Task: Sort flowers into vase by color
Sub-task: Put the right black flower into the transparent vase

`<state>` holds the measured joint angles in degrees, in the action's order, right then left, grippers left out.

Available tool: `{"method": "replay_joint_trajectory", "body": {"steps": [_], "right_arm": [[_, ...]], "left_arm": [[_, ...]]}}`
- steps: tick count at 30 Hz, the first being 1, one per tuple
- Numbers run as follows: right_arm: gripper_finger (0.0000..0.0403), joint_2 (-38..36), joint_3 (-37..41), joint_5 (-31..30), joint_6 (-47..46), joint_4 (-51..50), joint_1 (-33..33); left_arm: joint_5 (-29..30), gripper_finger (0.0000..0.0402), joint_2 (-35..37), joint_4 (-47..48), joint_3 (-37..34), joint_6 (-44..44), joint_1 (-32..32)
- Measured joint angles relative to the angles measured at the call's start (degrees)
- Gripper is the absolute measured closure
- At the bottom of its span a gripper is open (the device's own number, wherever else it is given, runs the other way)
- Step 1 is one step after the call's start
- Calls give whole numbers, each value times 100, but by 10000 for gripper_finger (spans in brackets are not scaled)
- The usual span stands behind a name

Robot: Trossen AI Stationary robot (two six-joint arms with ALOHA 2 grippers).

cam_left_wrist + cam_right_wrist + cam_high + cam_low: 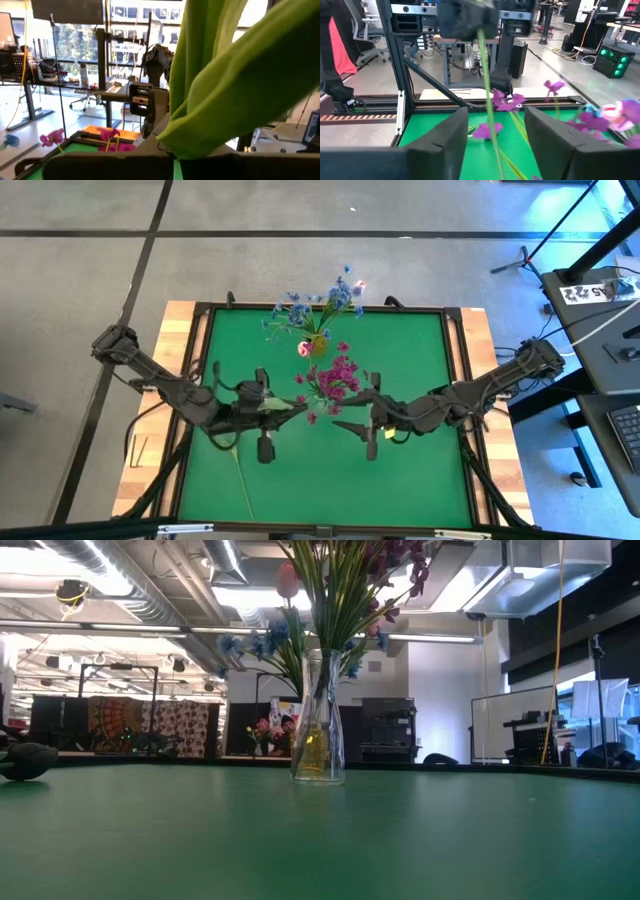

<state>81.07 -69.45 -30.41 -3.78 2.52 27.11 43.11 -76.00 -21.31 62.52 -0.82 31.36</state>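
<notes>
Green mat (400, 470) carried the vase (318, 720) at mid-table. Left gripper (268, 408) was clenched on a green leafy stem (489, 100), apparently a hand-over; right gripper (352, 422) stood released around it.

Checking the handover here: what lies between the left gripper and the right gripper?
In the high view, a green leafy stem sits between the left gripper and right gripper. The right wrist view shows the stem running between its open fingers.
</notes>
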Motion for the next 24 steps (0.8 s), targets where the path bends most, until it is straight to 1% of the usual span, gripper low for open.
{"method": "replay_joint_trajectory", "body": {"steps": [2, 4, 8, 14, 16, 20, 22, 24], "right_arm": [[197, -175, 0, -47, -68, -171, 68], [188, -341, 0, -212, -90, -255, 130], [185, -660, 0, -602, -41, -467, 394], [185, -967, 0, -1250, -26, -859, 787], [185, -1009, 0, -1518, -45, -975, 917], [185, -1024, 0, -1933, -182, -1048, 1134], [184, -1022, 0, -1956, -183, -1051, 1177], [184, -1022, 0, -1958, -185, -1055, 1198]], "left_arm": [[62, 401, 148, 19, 0, -119, 138], [276, 401, 320, 116, 0, -240, 296], [872, 401, 721, 670, 0, -258, 572], [1468, 401, 1289, 1471, 0, -143, 912], [1864, 401, 1491, 1628, 0, -229, 1087], [2966, 401, 1848, 1613, 0, -614, 1360], [3259, 401, 1962, 1601, 0, -726, 1355], [3313, 401, 2006, 1598, 0, -806, 1300]]}}
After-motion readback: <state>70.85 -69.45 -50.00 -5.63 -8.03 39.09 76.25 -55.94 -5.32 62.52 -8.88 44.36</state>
